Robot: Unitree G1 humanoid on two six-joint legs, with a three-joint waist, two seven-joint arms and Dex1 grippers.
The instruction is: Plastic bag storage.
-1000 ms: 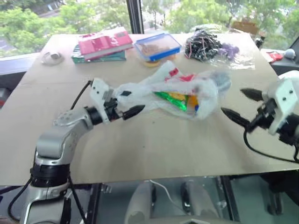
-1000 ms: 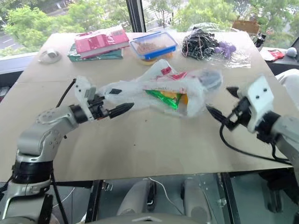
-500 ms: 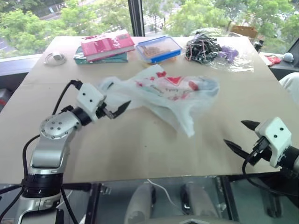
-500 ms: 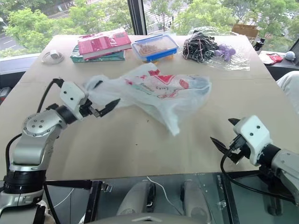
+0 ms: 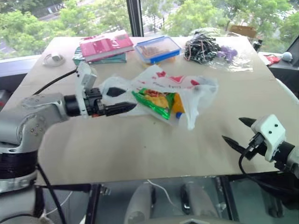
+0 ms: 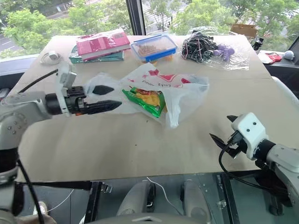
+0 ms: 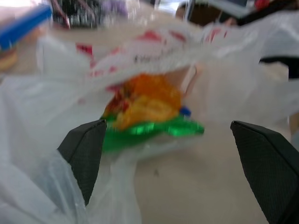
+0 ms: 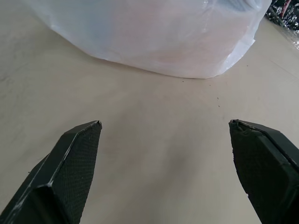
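Observation:
The plastic bag, thin, white and red-printed, lies crumpled at the middle of the table. A green and orange snack packet shows inside its open mouth. My left gripper is open at the bag's left end, with its fingers spread in the mouth and the film draped over one finger. In the left wrist view the packet lies straight ahead between the fingers. My right gripper is open near the table's front right edge, apart from the bag, with nothing between its fingers.
Along the back of the table stand a pink book on a green one, a blue-rimmed food box and a clear sheet with dark cords and a purple item. A small white object sits at the far left.
My left gripper has risen and turned, its fingers lifting the bag's mouth open so the snack packet shows again. My right gripper has sunk from beside the bag to the front edge.

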